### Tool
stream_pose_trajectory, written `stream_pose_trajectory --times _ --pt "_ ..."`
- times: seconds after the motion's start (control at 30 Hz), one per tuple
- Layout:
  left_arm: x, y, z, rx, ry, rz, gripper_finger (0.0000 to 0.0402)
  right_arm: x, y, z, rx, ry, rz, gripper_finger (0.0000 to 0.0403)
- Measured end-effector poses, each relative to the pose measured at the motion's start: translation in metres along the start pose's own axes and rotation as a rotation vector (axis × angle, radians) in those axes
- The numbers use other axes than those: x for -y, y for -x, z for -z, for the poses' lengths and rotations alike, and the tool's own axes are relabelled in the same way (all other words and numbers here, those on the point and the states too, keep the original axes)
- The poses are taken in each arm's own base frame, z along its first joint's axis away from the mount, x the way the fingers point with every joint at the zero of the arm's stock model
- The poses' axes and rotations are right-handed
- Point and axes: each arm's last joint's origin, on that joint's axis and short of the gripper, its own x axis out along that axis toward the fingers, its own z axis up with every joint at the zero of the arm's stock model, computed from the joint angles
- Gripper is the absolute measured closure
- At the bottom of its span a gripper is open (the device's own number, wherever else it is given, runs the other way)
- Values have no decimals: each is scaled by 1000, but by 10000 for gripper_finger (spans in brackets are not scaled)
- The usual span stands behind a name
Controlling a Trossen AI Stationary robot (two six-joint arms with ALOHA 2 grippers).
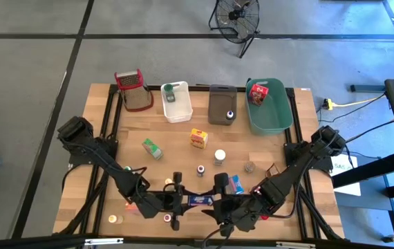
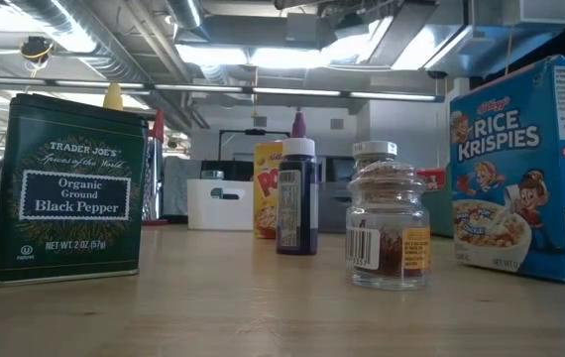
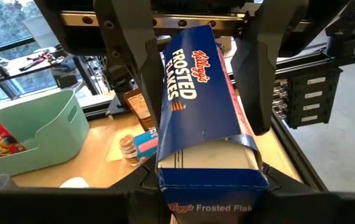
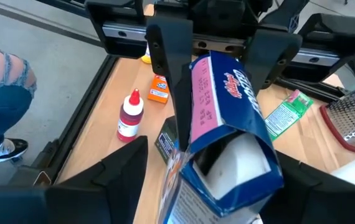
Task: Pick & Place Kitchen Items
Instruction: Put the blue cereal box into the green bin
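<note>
Left hand [image 1: 180,200] clamped on the Frosted Flakes box [image 1: 200,200], right hand closing on it, fingers on its opposite ends, near the table's [image 1: 176,145] front edge. We see the box's torn-open end facing the right wrist camera. Rice Krispies box [image 1: 236,184] just beside the right hand; red-capped bottle [image 4: 130,115] near the left.

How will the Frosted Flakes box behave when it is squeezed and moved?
The Frosted Flakes box is thin card with an open end, so it probably dents easily. It looks light. Once both hands, left and right, grip it, pulling could tear it.
</note>
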Motion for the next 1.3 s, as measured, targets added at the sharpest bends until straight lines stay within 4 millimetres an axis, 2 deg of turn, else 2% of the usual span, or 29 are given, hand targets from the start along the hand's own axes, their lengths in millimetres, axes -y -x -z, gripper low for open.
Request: stream_pose_trajectory --times 0.7,1.07,1.3 --pt "1 0 1 -8 8 21 292 2 -2 0 -8 1 -31 261" --pt "2 0 1 -8 10 52 285 2 -2 0 -8 1 -34 268" --pt "2 0 1 -7 11 64 252 2 -2 0 -9 2 -35 269"
